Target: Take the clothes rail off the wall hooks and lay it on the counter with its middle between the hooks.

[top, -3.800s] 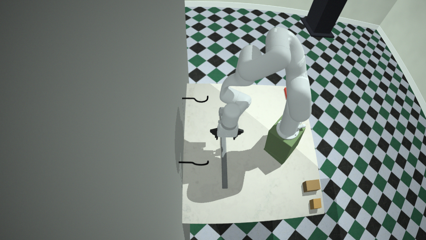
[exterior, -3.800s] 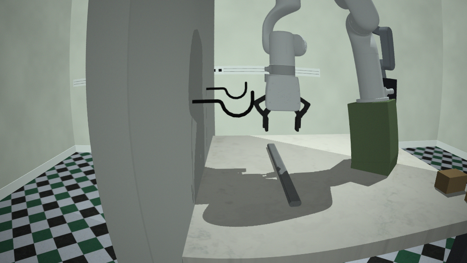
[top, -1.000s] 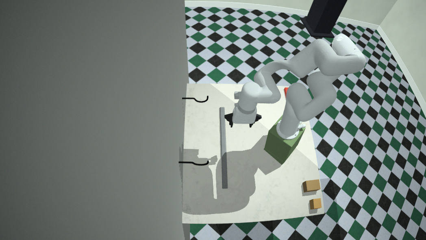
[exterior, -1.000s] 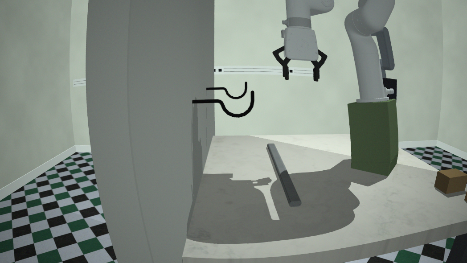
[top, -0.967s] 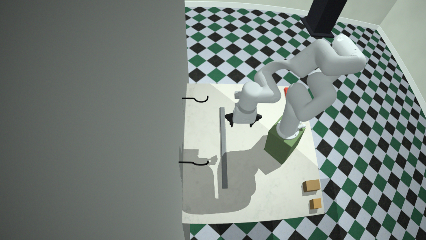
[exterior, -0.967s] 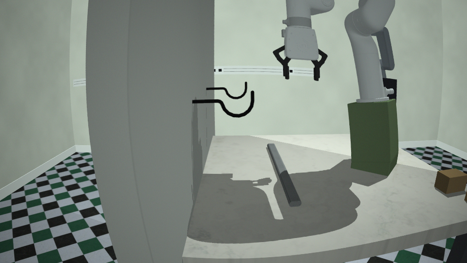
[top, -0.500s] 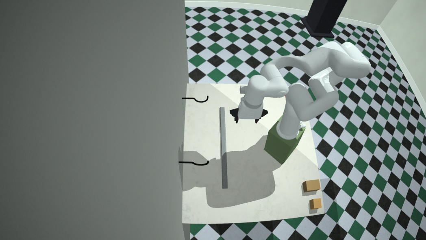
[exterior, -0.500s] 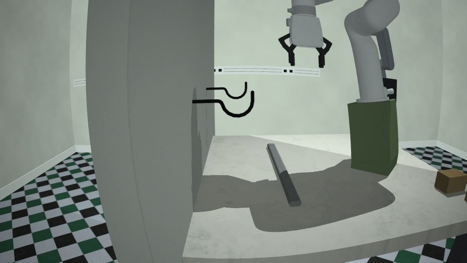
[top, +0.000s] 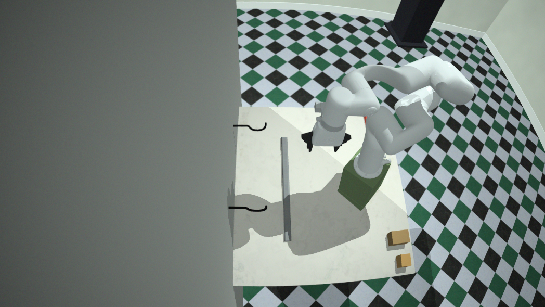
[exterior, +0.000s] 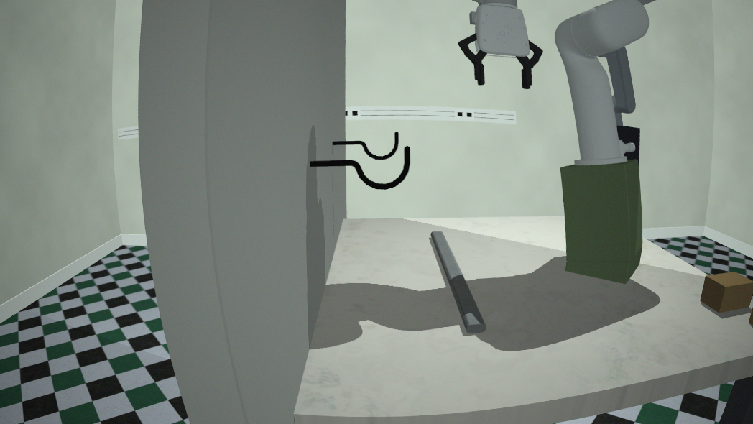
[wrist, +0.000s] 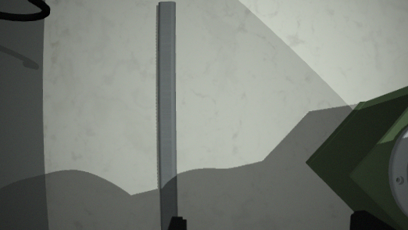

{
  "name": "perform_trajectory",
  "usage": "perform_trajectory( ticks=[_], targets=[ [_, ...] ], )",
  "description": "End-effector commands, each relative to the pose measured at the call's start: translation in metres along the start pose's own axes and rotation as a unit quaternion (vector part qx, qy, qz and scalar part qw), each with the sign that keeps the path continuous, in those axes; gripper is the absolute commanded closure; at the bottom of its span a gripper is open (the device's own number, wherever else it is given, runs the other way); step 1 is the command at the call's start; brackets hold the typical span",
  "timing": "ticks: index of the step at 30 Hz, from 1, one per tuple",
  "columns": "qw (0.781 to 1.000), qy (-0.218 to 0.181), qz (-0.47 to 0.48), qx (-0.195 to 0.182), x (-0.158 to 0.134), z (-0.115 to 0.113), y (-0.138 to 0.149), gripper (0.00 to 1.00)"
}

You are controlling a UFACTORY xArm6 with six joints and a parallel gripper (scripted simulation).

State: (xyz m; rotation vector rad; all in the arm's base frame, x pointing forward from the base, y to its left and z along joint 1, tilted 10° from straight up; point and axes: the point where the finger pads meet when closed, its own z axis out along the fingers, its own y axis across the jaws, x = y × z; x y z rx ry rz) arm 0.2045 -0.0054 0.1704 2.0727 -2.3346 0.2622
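Observation:
The grey clothes rail (top: 285, 189) lies flat on the white counter, roughly parallel to the grey wall and a little out from the two black hooks. It also shows in the exterior view (exterior: 456, 280) and in the wrist view (wrist: 166, 113). The far hook (top: 254, 126) and the near hook (top: 252, 208) are both empty; they show in the exterior view too, the far hook (exterior: 378, 146) behind the near hook (exterior: 383, 169). My gripper (top: 323, 146) (exterior: 502, 78) is open and empty, high above the counter, out from the rail on the robot's side.
The green pedestal (top: 361, 184) carrying the arm stands on the counter beyond the rail. Two brown boxes (top: 398, 237) (top: 403, 260) sit near the counter's outer corner. A small red thing (top: 364, 118) shows behind the arm. The wall (top: 114, 152) bounds the counter's hook side.

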Motion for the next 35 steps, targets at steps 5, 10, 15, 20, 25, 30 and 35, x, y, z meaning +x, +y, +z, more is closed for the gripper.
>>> perform_trajectory(
  ticks=[5,10,15,20,25,30,35],
  targets=[
    [1.000,0.000,0.000,0.002,0.000,-0.025,0.011,0.00],
    [1.000,0.000,0.000,0.002,0.000,-0.040,0.018,0.00],
    [1.000,0.000,0.000,0.002,0.000,-0.047,0.021,0.00],
    [1.000,0.000,0.000,0.002,0.000,-0.047,0.021,0.00],
    [1.000,0.000,0.000,0.002,0.000,-0.047,0.021,0.00],
    [1.000,0.000,0.000,0.002,0.000,-0.047,0.021,0.00],
    [1.000,0.000,0.000,0.002,0.000,-0.047,0.021,0.00]
  ],
)
